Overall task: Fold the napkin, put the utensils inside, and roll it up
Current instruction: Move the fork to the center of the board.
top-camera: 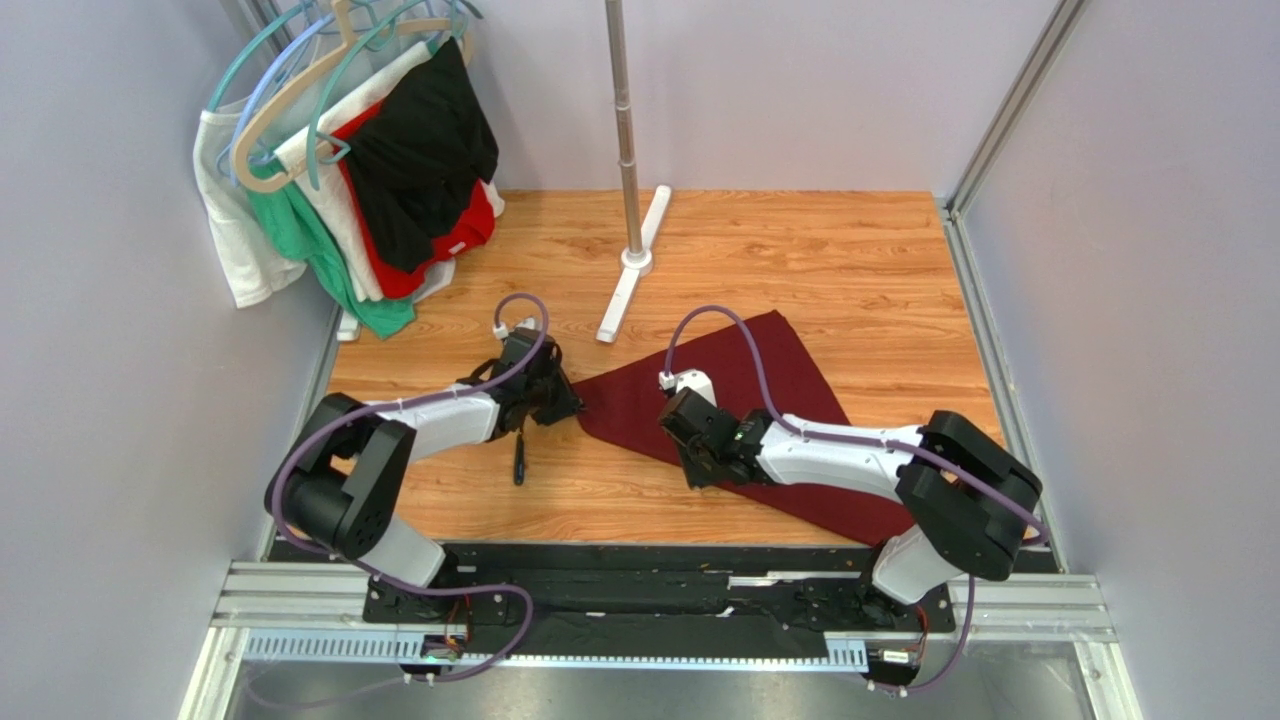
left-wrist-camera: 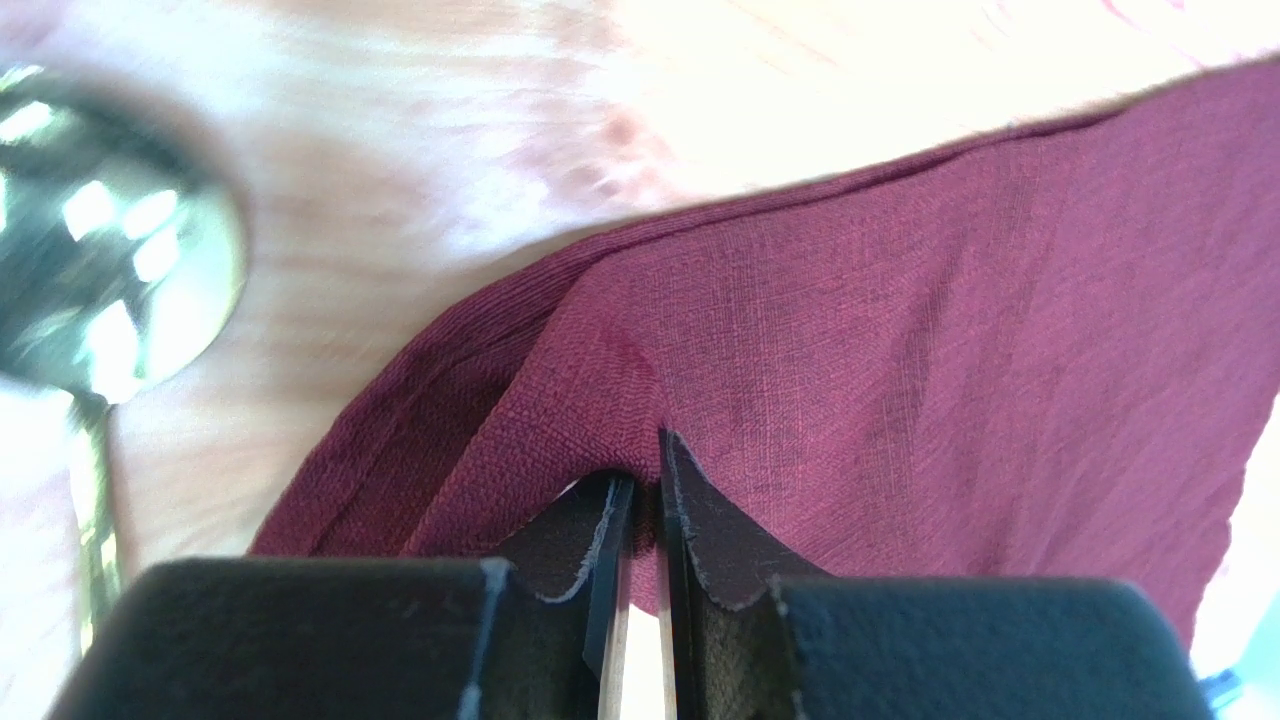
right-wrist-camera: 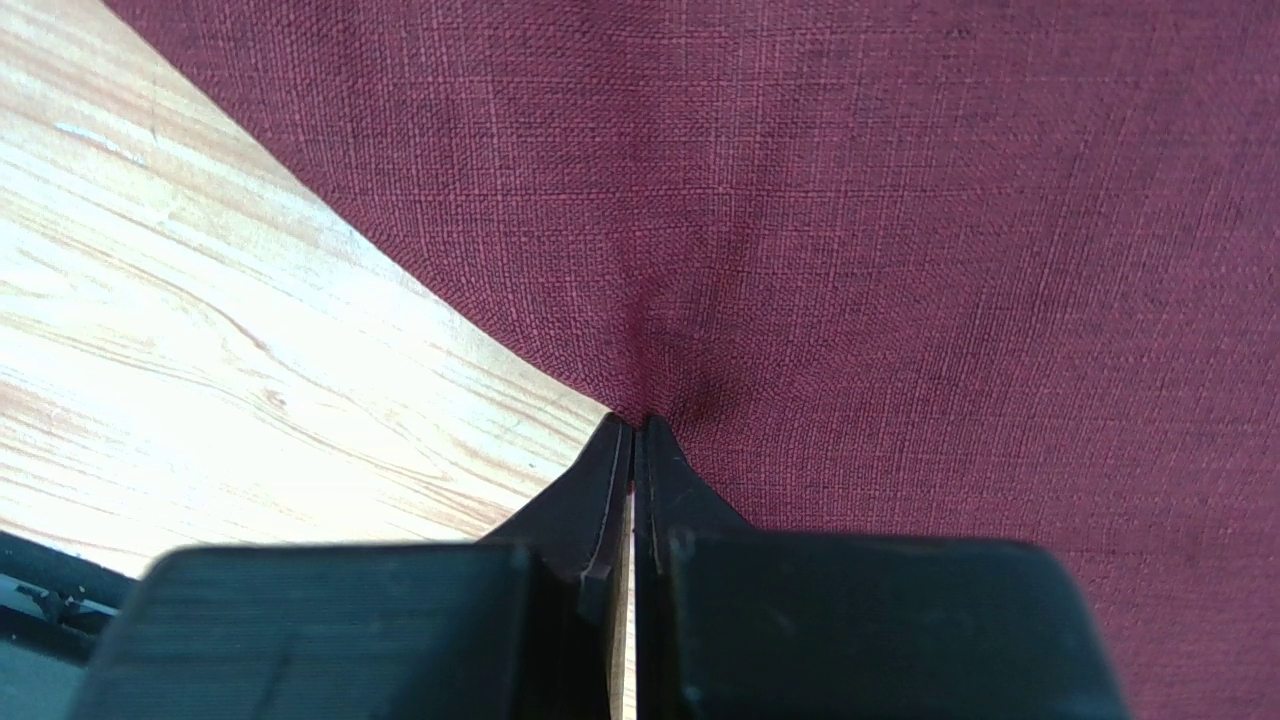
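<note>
The dark maroon napkin (top-camera: 759,405) lies spread on the wooden table at centre right. My left gripper (top-camera: 559,399) is shut on the napkin's left corner, and the cloth (left-wrist-camera: 842,360) bunches up between its tips (left-wrist-camera: 643,477). My right gripper (top-camera: 700,458) is shut on the napkin's near edge, with the cloth (right-wrist-camera: 842,225) puckered at its tips (right-wrist-camera: 637,435). The spoon lies just left of the napkin: its dark handle (top-camera: 519,453) points toward me, and its gold bowl (left-wrist-camera: 105,255) shows in the left wrist view.
Garments on hangers (top-camera: 361,150) hang at the back left. A metal stand pole (top-camera: 621,105) with a white foot (top-camera: 631,267) stands at the back centre. Grey walls close both sides. A black rail (top-camera: 661,578) runs along the near edge.
</note>
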`<state>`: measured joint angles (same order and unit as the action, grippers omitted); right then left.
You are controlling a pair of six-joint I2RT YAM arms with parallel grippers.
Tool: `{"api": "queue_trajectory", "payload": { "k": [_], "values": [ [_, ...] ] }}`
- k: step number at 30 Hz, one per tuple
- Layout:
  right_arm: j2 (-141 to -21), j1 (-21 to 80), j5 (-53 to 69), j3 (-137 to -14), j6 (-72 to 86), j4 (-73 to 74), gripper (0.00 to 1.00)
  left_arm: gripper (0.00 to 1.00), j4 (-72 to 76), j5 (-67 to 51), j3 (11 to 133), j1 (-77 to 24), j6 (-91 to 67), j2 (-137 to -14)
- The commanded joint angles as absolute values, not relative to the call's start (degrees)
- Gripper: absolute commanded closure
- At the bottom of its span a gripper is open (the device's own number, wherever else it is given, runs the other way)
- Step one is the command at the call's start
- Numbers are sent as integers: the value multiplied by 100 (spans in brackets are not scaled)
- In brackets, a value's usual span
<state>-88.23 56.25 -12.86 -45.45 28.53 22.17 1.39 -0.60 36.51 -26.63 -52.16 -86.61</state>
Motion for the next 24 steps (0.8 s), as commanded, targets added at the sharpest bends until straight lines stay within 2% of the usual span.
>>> {"api": "queue_trajectory", "payload": {
  "k": [1,6,8,9,12,15,18,22,24],
  "values": [
    [-9114,5660,-1398,-4605,3032,2452,100,83,414,-299,4104,-2689,-4606,-8850],
    [-9150,5651,-1397,-4842,2997,2504,98,80,-43,157,4228,-2672,-4351,-8623],
    [-9106,5634,-1362,-4965,2918,2592,87,76,-289,289,4201,-2654,-4333,-8543],
    [-9027,5616,-1362,-5035,2874,2732,72,75,-360,290,4192,-2628,-4316,-8491],
    [-8694,5529,-1371,-5308,2716,3058,45,71,-448,273,4192,-2593,-4254,-8429],
    [-8325,5161,-1345,-5466,2602,3347,35,67,-588,246,4227,-2593,-4219,-8367],
    [-7920,4521,-1047,-5554,2479,3541,30,62,-694,176,4184,-2593,-4219,-8227],
    [-7883,3641,-810,-5537,2391,3674,28,54,-756,123,4131,-2584,-4254,-8060],
    [-8006,3150,-651,-5423,2312,3551,28,54,-817,105,4113,-2593,-4280,-8033]
  ]
}}
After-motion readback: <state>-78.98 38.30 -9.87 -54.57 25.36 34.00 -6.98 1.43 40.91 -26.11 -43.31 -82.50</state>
